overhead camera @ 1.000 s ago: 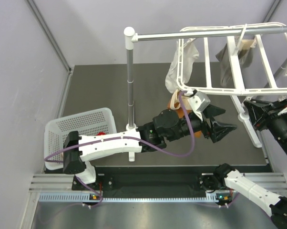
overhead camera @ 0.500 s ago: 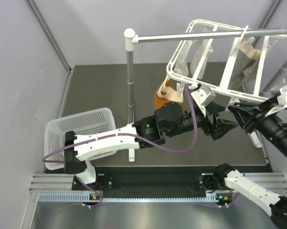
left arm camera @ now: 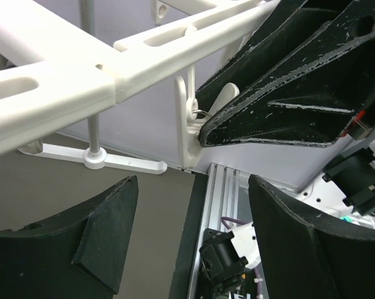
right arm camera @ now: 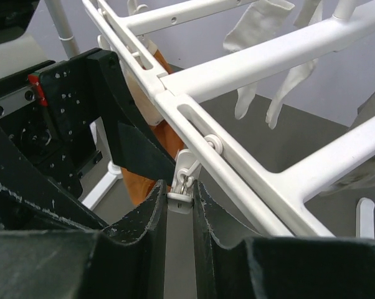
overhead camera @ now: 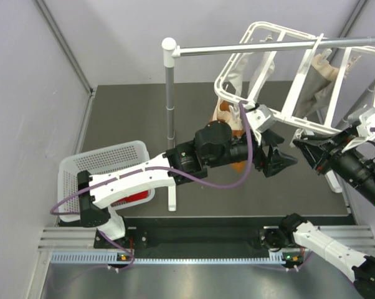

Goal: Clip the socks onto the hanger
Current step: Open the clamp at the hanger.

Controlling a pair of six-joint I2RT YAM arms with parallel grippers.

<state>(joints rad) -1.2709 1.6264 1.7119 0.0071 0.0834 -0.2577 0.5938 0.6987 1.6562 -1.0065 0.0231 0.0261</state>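
Hanger (right arm camera: 256, 62) hangs tilted from the rail (overhead camera: 250, 47), 1 clip peg (right arm camera: 185, 169) clamped in the right pincer (right arm camera: 179, 198).
Socks (right arm camera: 259, 22) dangle from its bars; the grip likely steadies that peg for the left pincer (overhead camera: 280, 161), fingers apart and empty, just beside it.

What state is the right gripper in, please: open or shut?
Shut: in the right wrist view the right gripper pinches a clip peg dangling from the hanger.

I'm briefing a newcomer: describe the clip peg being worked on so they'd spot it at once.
Find the white hanger tilted under the grey rail. From its near bar dangles a small white peg; it alone sits pinched between the right tool's black fingers.
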